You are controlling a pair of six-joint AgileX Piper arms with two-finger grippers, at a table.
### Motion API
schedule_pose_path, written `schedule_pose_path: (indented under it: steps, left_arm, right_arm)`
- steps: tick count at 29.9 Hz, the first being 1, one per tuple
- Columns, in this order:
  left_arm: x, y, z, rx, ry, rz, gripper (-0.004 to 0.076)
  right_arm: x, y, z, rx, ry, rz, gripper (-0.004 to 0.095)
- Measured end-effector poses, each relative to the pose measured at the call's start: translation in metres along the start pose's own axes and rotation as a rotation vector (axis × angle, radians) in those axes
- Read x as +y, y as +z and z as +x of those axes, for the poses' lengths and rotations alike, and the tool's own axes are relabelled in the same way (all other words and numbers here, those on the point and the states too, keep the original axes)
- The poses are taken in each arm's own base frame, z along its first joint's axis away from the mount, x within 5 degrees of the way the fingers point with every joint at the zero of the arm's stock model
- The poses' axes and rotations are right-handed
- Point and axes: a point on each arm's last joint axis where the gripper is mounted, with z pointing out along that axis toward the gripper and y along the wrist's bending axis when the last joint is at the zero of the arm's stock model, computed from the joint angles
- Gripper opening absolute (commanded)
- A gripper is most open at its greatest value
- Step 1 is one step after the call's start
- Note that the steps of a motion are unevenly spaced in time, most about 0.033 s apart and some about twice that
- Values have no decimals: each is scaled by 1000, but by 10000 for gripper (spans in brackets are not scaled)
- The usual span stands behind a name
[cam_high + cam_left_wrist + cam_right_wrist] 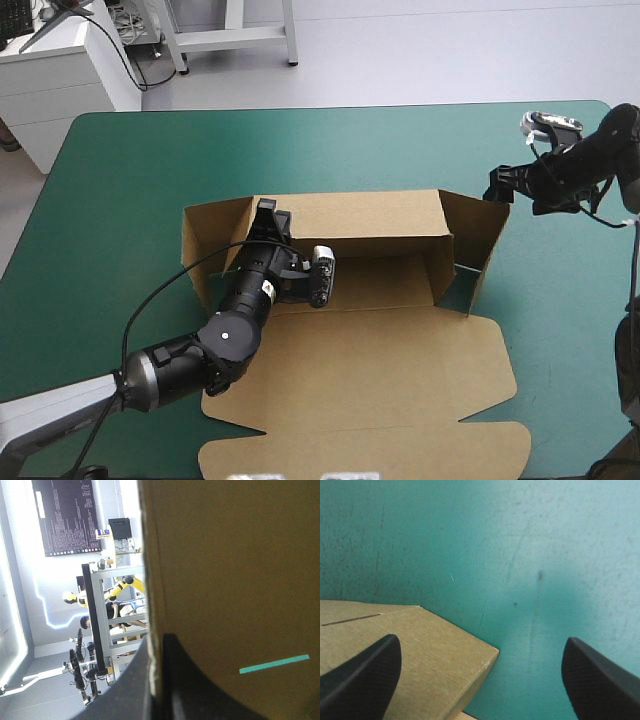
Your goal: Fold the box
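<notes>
You are pinching the box's (pixel 380 330) raised back wall (pixel 360 212) near its left corner with your left gripper (pixel 266 215). The box is lying mid-table, long axis running left to right. Your right gripper (pixel 500 187) is hovering spread just beyond the right flap (pixel 478 240), so this arm is sitting nearer that flap.
</notes>
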Motion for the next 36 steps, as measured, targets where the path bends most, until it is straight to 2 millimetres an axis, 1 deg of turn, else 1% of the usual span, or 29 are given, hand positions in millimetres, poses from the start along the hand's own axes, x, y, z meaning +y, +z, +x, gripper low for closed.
schedule_pose_path:
  steps: [3, 9, 15, 19, 23, 29, 36]
  left_arm:
    - [0, 0, 0, 0, 0, -1, -8]
    - [0, 0, 0, 1, 1, 0, -8]
    - [0, 0, 0, 1, 1, 0, -8]
    - [0, 0, 0, 2, -2, 0, -8]
    - [0, 0, 0, 2, -3, 0, -8]
    - [0, 0, 0, 2, -3, 0, -8]
    - [0, 0, 0, 2, -3, 0, -8]
  right_arm:
    - [1, 0, 7, 12, -4, -5, 796]
    - [9, -8, 23, 4, -16, -56, 797]
    - [14, -14, 49, -10, -25, -57, 797]
    - [15, -14, 65, -35, -39, -61, 797]
    - [20, -10, 80, -64, -74, -104, 797]
    - [23, 3, 103, -96, -114, -170, 797]
    - [27, 7, 122, -122, -224, -206, 797]
